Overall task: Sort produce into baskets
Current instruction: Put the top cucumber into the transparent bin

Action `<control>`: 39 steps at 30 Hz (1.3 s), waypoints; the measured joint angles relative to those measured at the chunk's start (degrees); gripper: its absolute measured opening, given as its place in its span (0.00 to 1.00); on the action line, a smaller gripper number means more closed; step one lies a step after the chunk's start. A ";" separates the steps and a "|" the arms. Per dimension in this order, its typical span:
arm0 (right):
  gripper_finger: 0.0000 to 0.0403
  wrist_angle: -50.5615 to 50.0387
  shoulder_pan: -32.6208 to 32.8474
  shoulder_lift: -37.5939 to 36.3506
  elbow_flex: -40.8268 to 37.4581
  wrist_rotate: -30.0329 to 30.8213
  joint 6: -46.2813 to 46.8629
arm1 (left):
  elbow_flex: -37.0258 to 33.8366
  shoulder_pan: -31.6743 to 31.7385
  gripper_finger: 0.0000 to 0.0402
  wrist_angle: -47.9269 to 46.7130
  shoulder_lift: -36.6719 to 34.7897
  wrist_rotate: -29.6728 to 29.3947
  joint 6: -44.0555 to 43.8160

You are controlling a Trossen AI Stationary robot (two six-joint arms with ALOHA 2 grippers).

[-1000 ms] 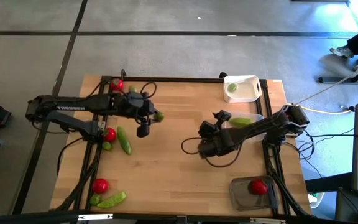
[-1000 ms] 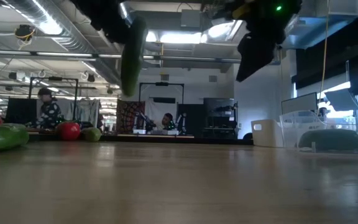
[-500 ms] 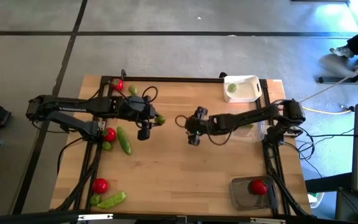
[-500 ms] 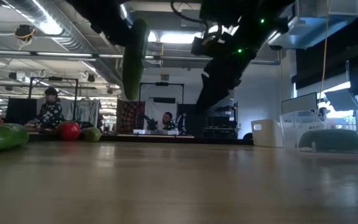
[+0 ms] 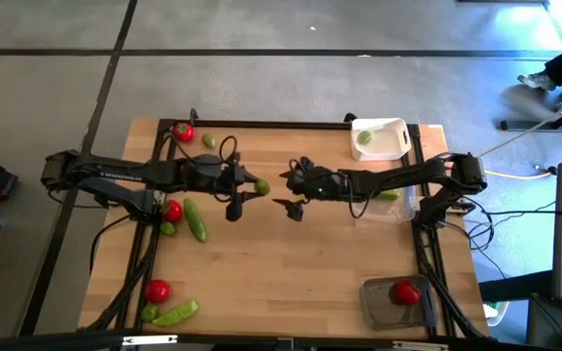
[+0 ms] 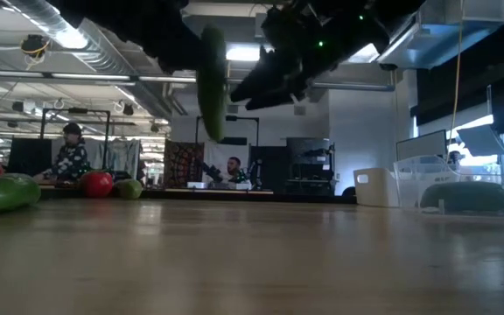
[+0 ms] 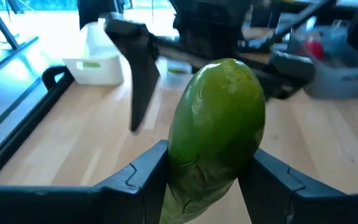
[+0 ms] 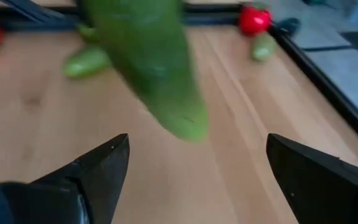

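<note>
1. Left wrist view: the left gripper [image 7: 211, 180] is clamped on a green pod [image 7: 215, 130], held above the middle of the table [image 5: 261, 253].
2. Facing it, the right gripper [image 5: 294, 192] moves in, jaws wide apart, close to the pod's tip.
3. Farther right stands the white basket [image 5: 381, 139].

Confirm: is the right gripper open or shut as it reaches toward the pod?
Open. The right gripper has its fingers spread wide, nothing between them; the green pod hangs just ahead, clamped in the left gripper.

wooden table [image 5: 261, 263], seated people [image 6: 70, 156]
</note>
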 joint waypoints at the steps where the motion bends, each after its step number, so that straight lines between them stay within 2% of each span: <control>1: 0.89 0.59 -0.02 0.00 0.00 -1.29 0.08 | 0.00 0.00 0.41 1.04 0.00 -0.02 -0.59; 6: 0.89 1.41 -0.02 0.00 0.00 -2.21 0.08 | 0.00 0.00 0.41 3.47 0.00 -0.04 -4.02; 14: 0.89 11.91 -0.02 0.00 0.00 -5.77 -1.27 | 0.00 0.00 0.41 4.78 0.00 -0.07 -5.91; 23: 0.87 15.72 -0.02 0.00 0.00 -5.79 -1.67 | 0.00 -0.51 0.41 9.30 0.26 -0.04 -7.06; 27: 0.76 15.73 -0.02 0.00 0.00 -5.55 -1.82 | 0.00 -0.79 0.41 10.49 0.70 0.00 -6.94; 36: 0.34 15.34 -0.02 0.00 0.00 -5.79 -3.17 | -0.02 -0.74 0.42 10.89 0.74 0.10 -6.93; 39: 0.28 15.48 -0.06 0.00 0.00 -5.77 -3.76 | -0.04 -0.72 0.44 11.14 0.74 0.13 -6.85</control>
